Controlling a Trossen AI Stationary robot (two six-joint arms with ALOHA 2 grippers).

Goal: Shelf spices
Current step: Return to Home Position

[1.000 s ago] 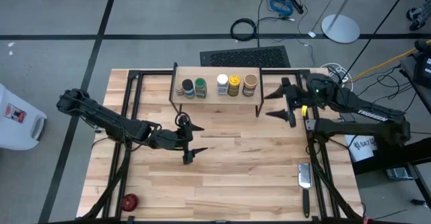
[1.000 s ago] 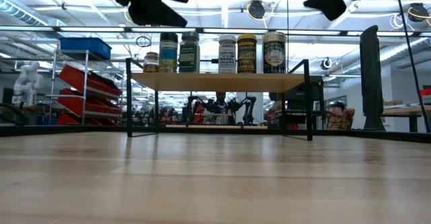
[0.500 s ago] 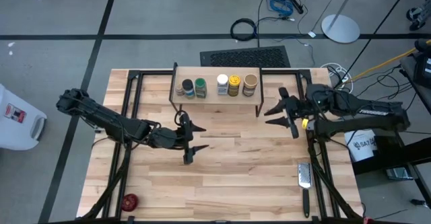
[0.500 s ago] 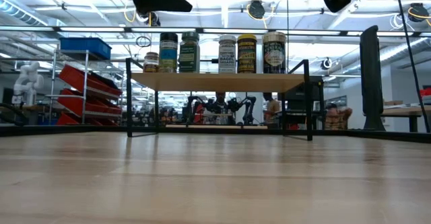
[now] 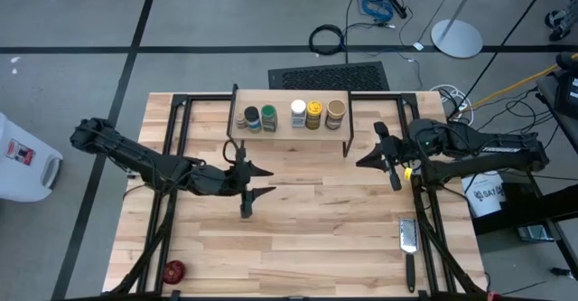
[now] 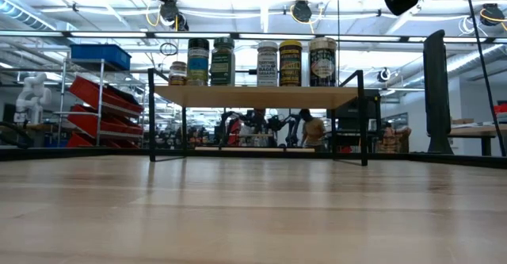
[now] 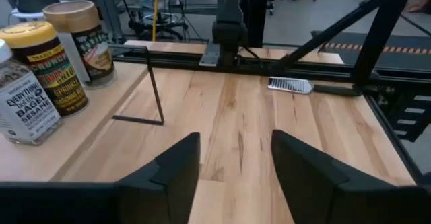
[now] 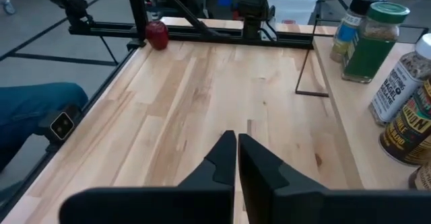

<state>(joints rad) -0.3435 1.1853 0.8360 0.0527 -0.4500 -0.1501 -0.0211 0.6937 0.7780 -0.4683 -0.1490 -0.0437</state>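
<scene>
left end effector (image 5: 268, 181) hovers near shelf (image 5: 282, 127), grater (image 5: 408, 236) well apart.

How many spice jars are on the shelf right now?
6, all in a row on the shelf: small jar, dark-lidded jar, green-lidded jar, white-capped jar, yellow jar, tan jar.

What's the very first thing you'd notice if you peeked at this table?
A row of six spice jars stands on the little wooden shelf at the table's far edge. Near it hover two dark robot arms: the left gripper in front of the shelf's left end with jaws open, and the right gripper just off the shelf's right end with jaws shut.
</scene>
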